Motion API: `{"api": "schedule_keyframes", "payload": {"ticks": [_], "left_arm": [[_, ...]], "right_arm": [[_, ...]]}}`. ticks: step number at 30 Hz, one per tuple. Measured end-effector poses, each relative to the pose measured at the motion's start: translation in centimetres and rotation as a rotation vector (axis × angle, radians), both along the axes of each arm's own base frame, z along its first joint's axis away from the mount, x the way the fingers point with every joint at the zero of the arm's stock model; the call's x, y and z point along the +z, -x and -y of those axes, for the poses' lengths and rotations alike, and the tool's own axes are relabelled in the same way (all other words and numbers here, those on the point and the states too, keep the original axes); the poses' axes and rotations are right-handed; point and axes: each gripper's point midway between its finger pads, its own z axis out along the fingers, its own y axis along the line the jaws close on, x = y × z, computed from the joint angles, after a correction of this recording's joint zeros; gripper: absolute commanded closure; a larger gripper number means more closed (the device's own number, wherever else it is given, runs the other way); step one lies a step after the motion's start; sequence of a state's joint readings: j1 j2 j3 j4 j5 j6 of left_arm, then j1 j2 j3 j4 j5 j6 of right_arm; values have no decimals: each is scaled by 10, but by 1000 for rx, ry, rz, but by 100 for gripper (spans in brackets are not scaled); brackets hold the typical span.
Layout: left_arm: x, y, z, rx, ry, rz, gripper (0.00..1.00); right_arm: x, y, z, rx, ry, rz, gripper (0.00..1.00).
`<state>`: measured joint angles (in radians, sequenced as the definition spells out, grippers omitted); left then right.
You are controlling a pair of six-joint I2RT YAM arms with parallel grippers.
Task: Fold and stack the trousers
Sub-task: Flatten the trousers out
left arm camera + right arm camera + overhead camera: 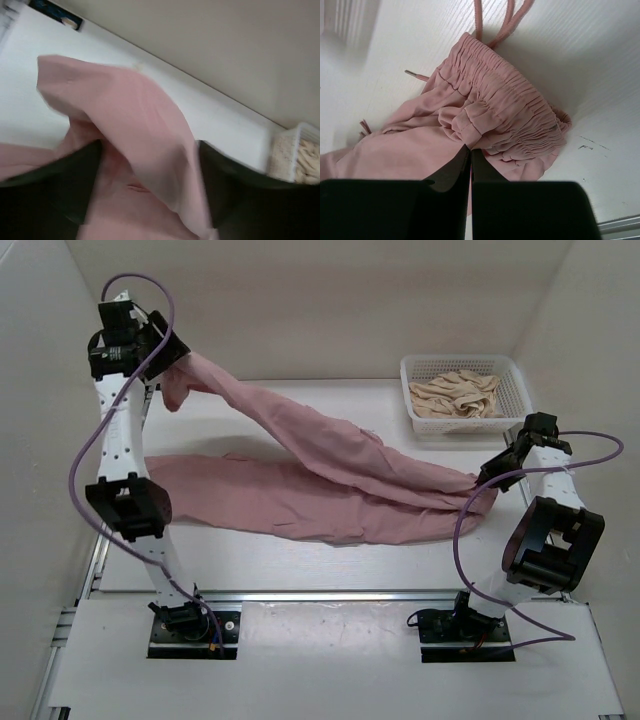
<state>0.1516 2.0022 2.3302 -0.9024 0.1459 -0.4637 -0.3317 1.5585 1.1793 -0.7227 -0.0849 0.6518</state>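
The left arm (125,455) stands tall at the far left, its gripper (172,365) opening around a raised trouser leg, while the right arm (545,530) bends low, its gripper (470,152) clamped on the gathered waistband.

Long dusty-pink trousers of thin, wrinkled fabric (320,485) lie stretched across the white table from left to right. One leg lies flat along the surface; the other rises off the table to a raised point at far left, its end drooping. The gathered elastic waistband with drawstring cords (507,107) sits bunched at the right end.
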Motion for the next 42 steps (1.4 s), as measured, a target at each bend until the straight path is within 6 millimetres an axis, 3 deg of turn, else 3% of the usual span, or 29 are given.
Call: {"api": "schedule_keyframes", "payload": {"ticks": [2,4,6,8,10,12,13,15,17,21,24,28,32,35,37,42], "left_arm": [[4,19,-9,48,-25,0,0],[-13,32,-19,83,-37,-47,0],[-49,35,-29,109,-33,-128,0],[-99,39,-37,131,-26,-248,3],[-146,49,-42,146,-14,-369,27],[-175,59,-43,152,-8,-453,49],[-183,65,-43,150,-13,-485,70],[-186,68,-44,152,-16,-500,79],[-184,65,-44,149,-23,-488,76],[-181,59,-45,145,-21,-484,8],[-187,36,-49,162,-8,-480,3],[-230,18,-52,166,11,-549,5],[-287,19,-51,163,32,-666,16],[-309,22,-50,164,48,-721,62],[-305,18,-49,167,61,-711,90],[-267,-6,-50,152,57,-604,90]], "right_arm": [[1,-1,0,0,0,6,100],[1,-3,0,2,1,15,100],[2,-4,1,2,2,20,100],[2,-5,1,2,2,20,100],[2,-5,1,2,2,22,100],[2,-5,0,3,1,23,100],[2,-5,0,3,1,24,100],[2,-5,0,3,1,24,100],[2,-5,0,3,1,24,100],[2,-5,0,3,1,24,100],[2,-5,0,4,0,24,100],[2,-5,0,6,-4,24,100],[2,-5,-1,10,-5,24,100],[2,-4,-1,13,-5,22,100],[2,-4,-1,14,-5,22,100],[3,-4,-2,24,-6,23,100]]}}
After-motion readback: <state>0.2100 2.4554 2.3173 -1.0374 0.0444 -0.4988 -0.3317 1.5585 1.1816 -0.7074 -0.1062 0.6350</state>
